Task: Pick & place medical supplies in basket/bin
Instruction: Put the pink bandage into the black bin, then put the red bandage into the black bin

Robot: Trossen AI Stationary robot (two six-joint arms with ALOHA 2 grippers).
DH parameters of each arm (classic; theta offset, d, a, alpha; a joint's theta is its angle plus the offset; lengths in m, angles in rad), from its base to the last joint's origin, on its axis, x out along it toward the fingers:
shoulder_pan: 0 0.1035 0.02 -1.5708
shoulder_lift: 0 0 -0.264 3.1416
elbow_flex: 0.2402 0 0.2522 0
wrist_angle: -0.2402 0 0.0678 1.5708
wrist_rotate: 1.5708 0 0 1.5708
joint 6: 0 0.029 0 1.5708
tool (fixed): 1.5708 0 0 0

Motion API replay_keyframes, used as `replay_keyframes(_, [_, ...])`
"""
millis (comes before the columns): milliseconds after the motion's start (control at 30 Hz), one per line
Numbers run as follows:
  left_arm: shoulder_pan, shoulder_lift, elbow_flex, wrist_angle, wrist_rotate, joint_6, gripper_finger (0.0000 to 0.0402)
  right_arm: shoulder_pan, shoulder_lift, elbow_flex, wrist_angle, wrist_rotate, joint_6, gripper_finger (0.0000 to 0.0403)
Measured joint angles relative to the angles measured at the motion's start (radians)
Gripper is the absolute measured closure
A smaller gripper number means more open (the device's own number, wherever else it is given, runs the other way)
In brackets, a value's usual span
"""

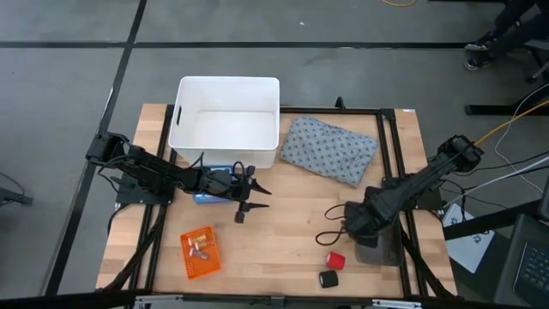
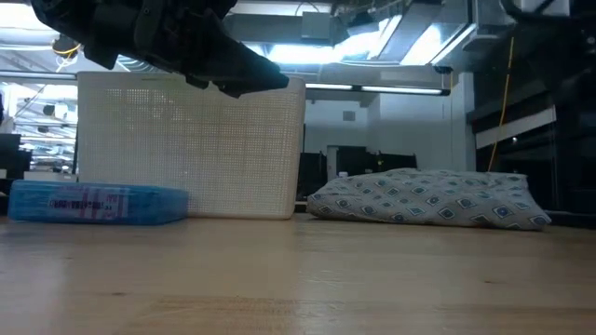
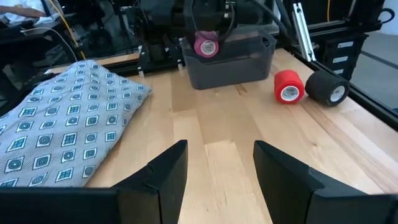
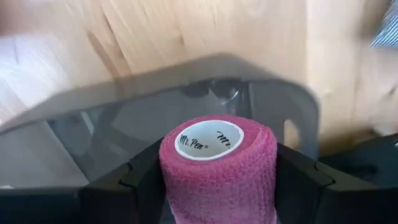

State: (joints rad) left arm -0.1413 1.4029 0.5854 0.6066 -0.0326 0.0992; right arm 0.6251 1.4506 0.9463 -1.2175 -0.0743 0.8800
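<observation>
My right gripper (image 4: 217,180) is shut on a pink roll (image 3: 206,45) and hangs over the dark smoky tray (image 3: 230,62) at the table's near right. The arm hides the roll in the high view. A red roll (image 1: 335,259) and a black roll (image 1: 328,279) lie on the wood beside the tray. The grey dotted pack (image 1: 330,148) lies flat right of the white tub (image 1: 227,120). My left gripper (image 1: 254,196) hovers open over mid-table, nothing between its fingers (image 3: 163,177). The orange basket (image 1: 200,251) holds small tan pieces. My right gripper pinches the pink roll's curved wall (image 4: 180,180) between its two fingers, one on each side. The fingers come from above, pointing down. The roll lies with its axis about level, its hollow end (image 4: 204,140) showing, lifted clear above the tray's inside.
A flat blue pack (image 2: 93,200) lies in front of the tub, under my left arm. A black frame rail (image 1: 390,154) runs along the table's right side. Open wood (image 1: 292,232) stretches between the two grippers.
</observation>
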Motion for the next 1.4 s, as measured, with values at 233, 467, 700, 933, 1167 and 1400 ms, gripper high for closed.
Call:
replay_keyframes(233, [0.000, 0.000, 0.000, -0.007, 0.000, -0.006, 0.0219, 0.023, 0.000, -0.084, 0.141, -0.065, 0.045, 0.0172])
replay_keyframes(467, [0.000, 0.000, 0.000, -0.005, -0.002, 0.001, 0.0219, 0.023, 0.000, -0.094, 0.135, -0.038, 0.074, 0.0172])
replay_keyframes(700, [0.000, 0.000, 0.000, -0.006, -0.002, -0.002, 0.0219, 0.023, 0.000, -0.093, 0.135, -0.038, 0.105, 0.0172])
replay_keyframes(933, [0.000, 0.000, 0.000, -0.007, -0.003, -0.006, 0.0219, 0.023, 0.000, -0.093, 0.134, -0.038, 0.128, 0.0155])
replay_keyframes(1167, [0.000, 0.000, 0.000, -0.008, -0.004, -0.006, 0.0219, 0.023, 0.000, -0.093, 0.128, -0.038, 0.131, 0.0072])
replay_keyframes(1400, [0.000, 0.000, 0.000, -0.008, -0.004, -0.007, 0.0219, 0.023, 0.000, -0.084, 0.128, -0.091, 0.113, 0.0056])
